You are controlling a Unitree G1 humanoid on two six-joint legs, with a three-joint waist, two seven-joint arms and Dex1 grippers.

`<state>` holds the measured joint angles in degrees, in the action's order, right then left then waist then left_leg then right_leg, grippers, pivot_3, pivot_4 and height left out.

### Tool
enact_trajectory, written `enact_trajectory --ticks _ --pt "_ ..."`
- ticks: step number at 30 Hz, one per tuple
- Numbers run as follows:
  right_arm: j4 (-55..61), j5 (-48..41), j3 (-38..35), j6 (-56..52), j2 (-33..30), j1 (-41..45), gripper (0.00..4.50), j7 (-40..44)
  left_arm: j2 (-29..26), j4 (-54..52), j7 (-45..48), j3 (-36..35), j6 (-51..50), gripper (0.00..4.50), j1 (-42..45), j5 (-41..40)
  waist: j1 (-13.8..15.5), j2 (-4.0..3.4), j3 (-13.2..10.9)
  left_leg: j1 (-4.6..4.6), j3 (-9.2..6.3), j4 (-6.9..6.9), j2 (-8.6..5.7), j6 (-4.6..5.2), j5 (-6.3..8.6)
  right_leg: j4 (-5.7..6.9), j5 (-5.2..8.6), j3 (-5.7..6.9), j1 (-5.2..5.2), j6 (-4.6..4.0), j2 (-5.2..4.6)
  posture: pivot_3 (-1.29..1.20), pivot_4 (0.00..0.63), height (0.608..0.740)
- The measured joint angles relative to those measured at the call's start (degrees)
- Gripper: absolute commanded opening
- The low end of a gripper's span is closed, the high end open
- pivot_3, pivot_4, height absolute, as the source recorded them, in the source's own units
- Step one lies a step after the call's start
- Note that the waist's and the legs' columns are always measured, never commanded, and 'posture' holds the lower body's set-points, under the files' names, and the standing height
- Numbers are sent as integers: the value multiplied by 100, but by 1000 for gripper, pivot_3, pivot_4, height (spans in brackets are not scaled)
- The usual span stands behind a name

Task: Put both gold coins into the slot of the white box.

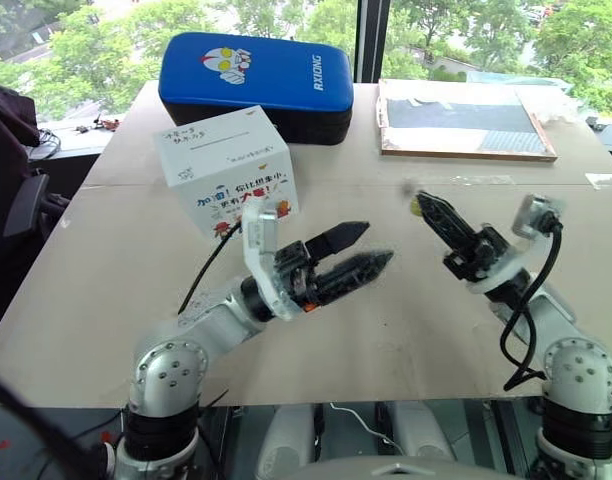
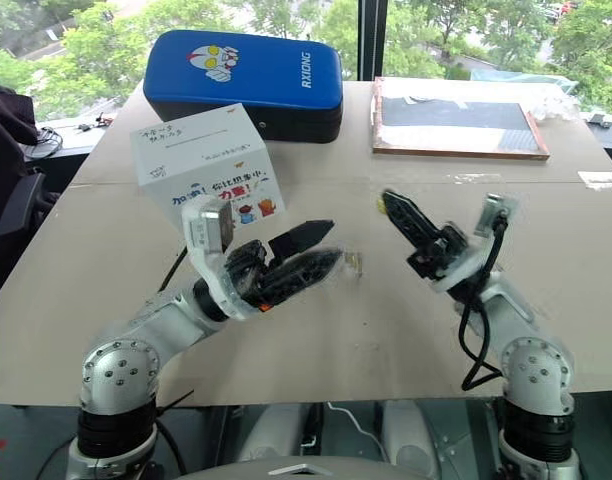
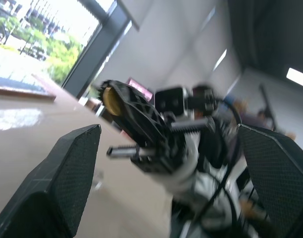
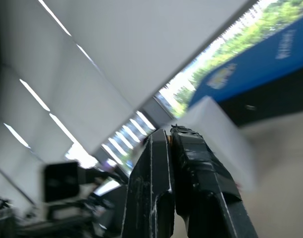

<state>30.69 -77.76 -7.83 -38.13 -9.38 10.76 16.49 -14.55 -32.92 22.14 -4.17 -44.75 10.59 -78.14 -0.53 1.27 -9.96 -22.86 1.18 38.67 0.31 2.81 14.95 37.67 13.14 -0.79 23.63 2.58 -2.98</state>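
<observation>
The white box point(image 1: 226, 170) stands on the table at the back left, its handwritten face up, with the thin slot point(image 1: 229, 135) across it. My right gripper point(image 1: 423, 204) is raised over the table's middle right, shut on a gold coin point(image 3: 111, 99) that shows yellow at its tip point(image 1: 416, 208). My left gripper point(image 1: 376, 243) hangs open and empty in front of the box, pointing toward the right gripper and a short way from it. A tiny shiny piece point(image 2: 354, 264) lies on the table by the left fingertips; I cannot tell whether it is a coin.
A blue padded case point(image 1: 256, 80) lies behind the white box. A flat framed board point(image 1: 466, 120) sits at the back right, with a strip of tape point(image 1: 602, 180) near the right edge. A black cable point(image 1: 201, 270) runs over the table beside the left arm.
</observation>
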Motion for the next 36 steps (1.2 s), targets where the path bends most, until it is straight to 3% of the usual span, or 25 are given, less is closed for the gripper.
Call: enact_trajectory --ticks 4,8,19,20,22,26,36 --pt "2 -644 69 8 99 205 36 -227 43 114 -302 -183 139 4500 -5 -665 -11 0 0 0 -1 0 -1 0 0 1 1 2 0 -1 12 0 150 740" --pt "2 -917 298 7 127 295 0 -304 -21 157 -339 -210 177 2899 -4 -1024 -20 -1 0 2 -1 -1 0 0 0 1 1 6 1 -3 23 0 150 740" --pt "3 -774 730 8 19 352 0 -176 -135 194 -353 -128 181 2899 -3 -1146 -19 -1 0 2 4 -2 0 0 0 -2 7 10 1 -12 25 0 150 740" --pt "3 -766 745 8 11 352 0 -174 -139 195 -348 -124 181 2471 -3 -1156 -20 -1 0 2 3 -2 0 0 0 -2 8 10 1 -13 25 0 150 740" --pt "3 -740 762 12 1 352 0 -161 -146 195 -327 -111 182 2043 -3 -1180 -20 -1 0 2 3 -2 0 0 0 -2 9 9 1 -15 25 0 150 740" --pt "3 -685 808 21 -22 352 0 -124 -155 199 -268 -75 184 79 -4 -1203 -20 -1 0 2 4 -3 0 0 0 -3 10 9 1 -16 25 0 150 740" --pt "67 -620 877 35 -183 342 0 -9 -194 222 -211 -45 189 79 -4 -1208 -19 -1 0 1 3 -4 0 0 0 -8 12 7 2 -19 24 0 150 740"
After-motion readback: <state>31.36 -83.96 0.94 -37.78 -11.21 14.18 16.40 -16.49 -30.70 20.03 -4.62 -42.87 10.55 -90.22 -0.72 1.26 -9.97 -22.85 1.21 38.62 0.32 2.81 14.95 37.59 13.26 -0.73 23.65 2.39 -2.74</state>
